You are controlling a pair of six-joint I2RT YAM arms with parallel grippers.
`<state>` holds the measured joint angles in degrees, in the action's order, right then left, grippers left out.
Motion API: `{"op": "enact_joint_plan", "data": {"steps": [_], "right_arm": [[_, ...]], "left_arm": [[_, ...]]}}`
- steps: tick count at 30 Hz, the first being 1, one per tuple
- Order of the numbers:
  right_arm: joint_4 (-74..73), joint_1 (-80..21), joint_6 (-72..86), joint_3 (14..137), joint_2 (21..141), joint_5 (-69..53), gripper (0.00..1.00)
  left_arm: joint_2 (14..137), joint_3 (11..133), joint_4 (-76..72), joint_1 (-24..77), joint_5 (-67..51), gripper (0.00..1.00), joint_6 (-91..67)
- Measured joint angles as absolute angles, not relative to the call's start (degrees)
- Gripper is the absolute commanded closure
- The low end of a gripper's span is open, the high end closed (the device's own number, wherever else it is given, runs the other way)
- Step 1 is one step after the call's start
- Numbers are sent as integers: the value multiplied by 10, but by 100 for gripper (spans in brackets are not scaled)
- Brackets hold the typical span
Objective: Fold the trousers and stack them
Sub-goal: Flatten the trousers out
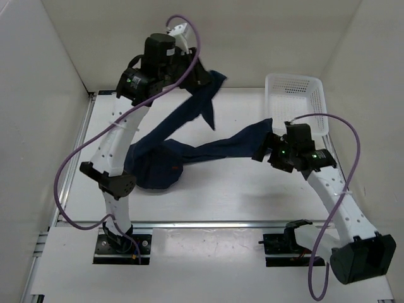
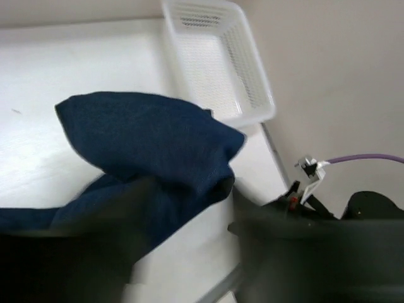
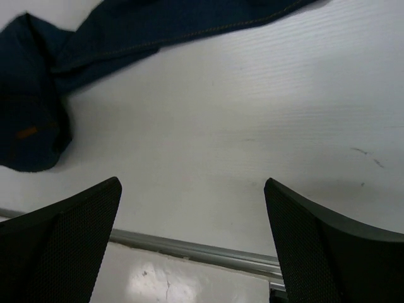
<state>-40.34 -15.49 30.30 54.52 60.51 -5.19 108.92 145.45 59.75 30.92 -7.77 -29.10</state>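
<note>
The left claw (image 1: pixel 203 77) is opening to let go of one leg end of the trousers (image 1: pixel 158 169), lifted at the far side (the waist lies bunched on the table (image 1: pixel 252 196), left). The right claw (image 3: pixel 192 184) gapes wide, empty, near the other leg.

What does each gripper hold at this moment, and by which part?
The left gripper is letting go of one trouser leg, near its end, lifted off the table. The right gripper is open and holds nothing.
</note>
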Motion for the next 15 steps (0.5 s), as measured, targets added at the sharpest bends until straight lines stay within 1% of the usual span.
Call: {"op": "enact_joint_plan", "data": {"steps": [3,5,7,8,9,10,12,15], "right_arm": [[-406,-122,304,539,559,-42,0],[-410,-100,302,525,529,-39,0],[-423,-84,300,507,509,-39,0],[-427,-79,298,498,503,-40,0],[-436,-73,296,491,500,-44,0],[-440,-69,295,484,499,-47,0],[-445,-63,293,477,502,-53,0],[-445,-62,289,474,514,-64,0]], "left_arm": [[1100,1462,604,324,-91,0,-285],[1069,1409,598,304,-90,0,-283],[1020,1331,601,252,-80,0,-284],[990,1280,595,215,-69,3,-288],[956,1224,591,173,-53,3,-293],[925,1171,597,131,-34,1,-302],[871,1067,598,54,-5,1,-320],[821,938,618,-1,31,1,-339]]}}
